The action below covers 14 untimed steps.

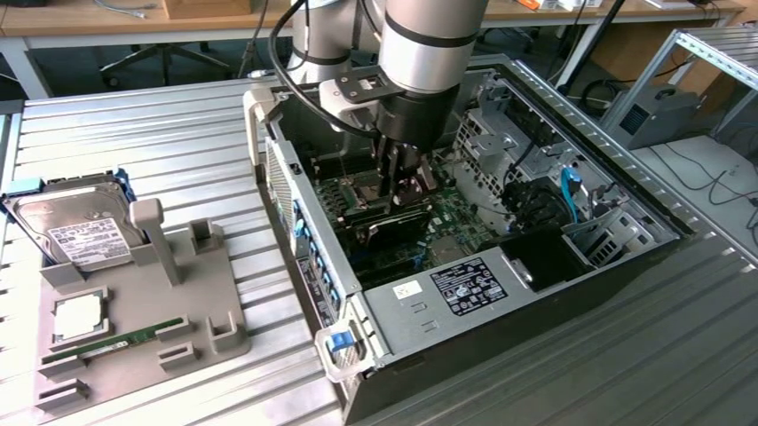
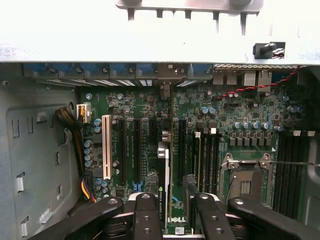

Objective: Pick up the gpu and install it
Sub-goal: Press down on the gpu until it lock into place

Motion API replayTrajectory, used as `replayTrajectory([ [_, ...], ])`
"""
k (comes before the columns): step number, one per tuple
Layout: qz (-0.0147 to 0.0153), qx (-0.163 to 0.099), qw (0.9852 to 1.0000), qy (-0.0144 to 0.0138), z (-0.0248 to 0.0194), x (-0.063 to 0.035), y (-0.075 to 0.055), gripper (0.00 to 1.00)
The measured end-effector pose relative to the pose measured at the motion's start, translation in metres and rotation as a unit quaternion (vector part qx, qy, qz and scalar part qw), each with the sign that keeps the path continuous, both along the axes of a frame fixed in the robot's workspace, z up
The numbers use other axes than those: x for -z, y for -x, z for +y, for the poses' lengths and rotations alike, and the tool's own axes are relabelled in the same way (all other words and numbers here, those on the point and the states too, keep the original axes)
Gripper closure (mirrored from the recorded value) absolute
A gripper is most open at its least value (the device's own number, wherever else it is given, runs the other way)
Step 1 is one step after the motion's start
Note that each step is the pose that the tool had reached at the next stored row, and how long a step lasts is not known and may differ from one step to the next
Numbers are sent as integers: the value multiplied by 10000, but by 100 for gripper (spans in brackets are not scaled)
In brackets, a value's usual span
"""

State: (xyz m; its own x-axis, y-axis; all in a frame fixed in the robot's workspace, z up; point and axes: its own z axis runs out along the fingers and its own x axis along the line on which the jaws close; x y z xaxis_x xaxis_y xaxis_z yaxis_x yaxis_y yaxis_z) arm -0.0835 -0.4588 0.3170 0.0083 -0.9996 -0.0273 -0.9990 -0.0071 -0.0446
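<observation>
**Pincer part open around the gpu down inside the open case**

In the exterior view we are looking at an open computer case (image 1: pixel 474 293) lying on its side on a ribbed metal counter (image 1: pixel 142 133). The arm (image 1: pixel 429 44) is reaching down from above into the middle of the case, and its pincer (image 1: pixel 409 191) is sitting low over the green motherboard (image 1: pixel 456 222). Between the fingers we are seeing a dark flat card, the gpu (image 1: pixel 397 229), standing on edge just under the pincer and reaching down toward the board. The pincer is part open, with a finger on either side of it. Well apart, toward the exterior view's left, a grey holder tray (image 1: pixel 177 311) is resting on the counter, carrying a silver hard drive (image 1: pixel 77 232) with a white label, a square processor chip (image 1: pixel 78 317) and a narrow green memory stick (image 1: pixel 116 340).

In the wrist view we are looking straight down the pincer (image 2: pixel 172 210) onto the motherboard (image 2: pixel 240 110). The two black fingers (image 2: pixel 145 215) are flanking the gpu (image 2: pixel 167 185), which we are seeing edge-on as a thin upright strip running away from the camera between them. The fingers are standing clear of its two faces, so the pincer is not yet grasping the gpu. The card is lining up with the row of long black expansion slots (image 2: pixel 137 150), just beside the white slot (image 2: pixel 106 147); whether it is seated in a slot we cannot tell. The empty processor socket (image 2: pixel 246 182) is lying off to the other side.
</observation>
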Motion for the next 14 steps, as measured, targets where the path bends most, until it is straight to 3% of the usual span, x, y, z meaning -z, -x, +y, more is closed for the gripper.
replayTrajectory([
  [7, 0, 0, 10000, 0, 0, 0, 0, 68],
  [8, 0, 0, 10000, 0, 0, 0, 0, 75],
  [9, 0, 0, 10000, 0, 0, 0, 0, 75],
  [11, 0, 0, 10000, 0, 0, 0, 0, 89],
  [14, 0, 0, 10000, 0, 0, 0, 0, 89],
])
